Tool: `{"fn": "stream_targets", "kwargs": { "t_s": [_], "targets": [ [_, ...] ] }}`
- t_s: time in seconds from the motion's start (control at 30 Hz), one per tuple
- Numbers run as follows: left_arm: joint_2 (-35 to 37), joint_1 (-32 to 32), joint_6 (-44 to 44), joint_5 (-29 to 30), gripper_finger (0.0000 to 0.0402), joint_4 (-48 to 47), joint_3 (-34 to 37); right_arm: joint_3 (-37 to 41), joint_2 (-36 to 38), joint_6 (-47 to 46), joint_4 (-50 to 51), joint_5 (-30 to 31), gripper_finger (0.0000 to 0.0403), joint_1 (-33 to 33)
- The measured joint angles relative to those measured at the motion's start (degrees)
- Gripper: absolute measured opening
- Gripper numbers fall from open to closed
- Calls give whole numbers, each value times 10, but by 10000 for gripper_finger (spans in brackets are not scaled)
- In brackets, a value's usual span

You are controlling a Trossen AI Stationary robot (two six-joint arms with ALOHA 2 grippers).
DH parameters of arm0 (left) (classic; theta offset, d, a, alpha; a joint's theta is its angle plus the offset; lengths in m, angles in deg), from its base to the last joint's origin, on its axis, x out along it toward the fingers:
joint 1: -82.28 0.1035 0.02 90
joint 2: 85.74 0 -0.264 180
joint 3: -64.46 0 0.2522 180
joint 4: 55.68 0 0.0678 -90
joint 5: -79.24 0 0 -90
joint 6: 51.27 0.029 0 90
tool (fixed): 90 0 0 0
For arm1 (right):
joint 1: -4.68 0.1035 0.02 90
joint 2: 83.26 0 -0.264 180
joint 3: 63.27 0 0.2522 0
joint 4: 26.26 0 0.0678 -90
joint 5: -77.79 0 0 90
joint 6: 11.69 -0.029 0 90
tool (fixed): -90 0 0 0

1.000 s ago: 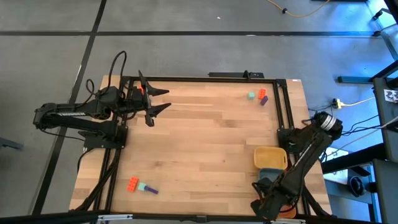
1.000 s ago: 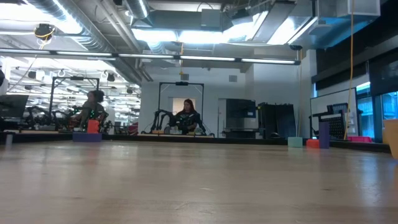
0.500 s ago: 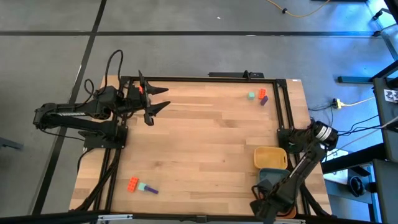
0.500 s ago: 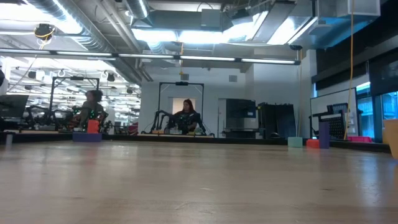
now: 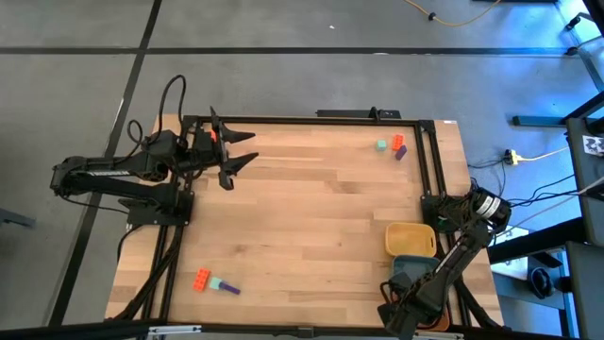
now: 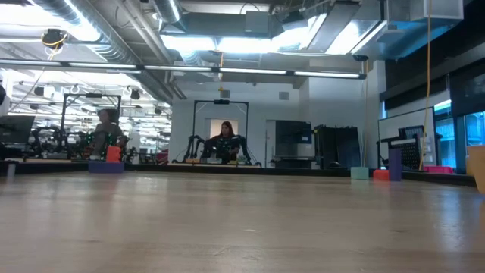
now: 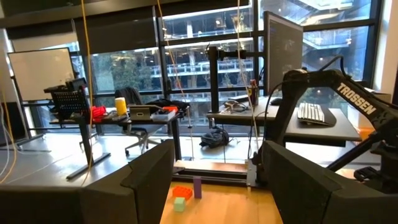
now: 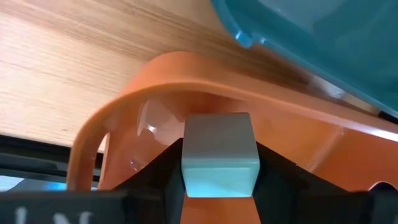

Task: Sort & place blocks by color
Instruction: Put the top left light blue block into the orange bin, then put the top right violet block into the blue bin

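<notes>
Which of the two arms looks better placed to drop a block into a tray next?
The right gripper: it holds a teal-green block over the orange tray. The left gripper waits open, far away.

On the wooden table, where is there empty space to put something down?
The big middle of the wooden table is bare, between the left hand, the three small blocks at the far right corner, the orange and purple blocks at the near left and the yellow rounded tray. The near right corner is crowded: trays, and the right hand holding a pale teal cube.
</notes>
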State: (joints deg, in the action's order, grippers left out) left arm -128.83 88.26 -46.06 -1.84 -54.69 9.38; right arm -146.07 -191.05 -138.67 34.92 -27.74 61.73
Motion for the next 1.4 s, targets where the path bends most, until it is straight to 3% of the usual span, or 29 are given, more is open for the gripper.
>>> {"fn": "stream_targets", "kwargs": {
  "t_s": [1.1, 1.23, 1.4],
  "targets": [
    [0, 0, 0, 11, 235, 0, 0, 0, -2, 13, 1, 7, 175, 0],
    [0, 0, 0, 11, 235, 0, 0, 0, -2, 16, 1, 9, 204, 0],
    [0, 0, 0, 12, 235, -1, 0, 0, -2, 16, 1, -5, 276, 0]
  ]
}}
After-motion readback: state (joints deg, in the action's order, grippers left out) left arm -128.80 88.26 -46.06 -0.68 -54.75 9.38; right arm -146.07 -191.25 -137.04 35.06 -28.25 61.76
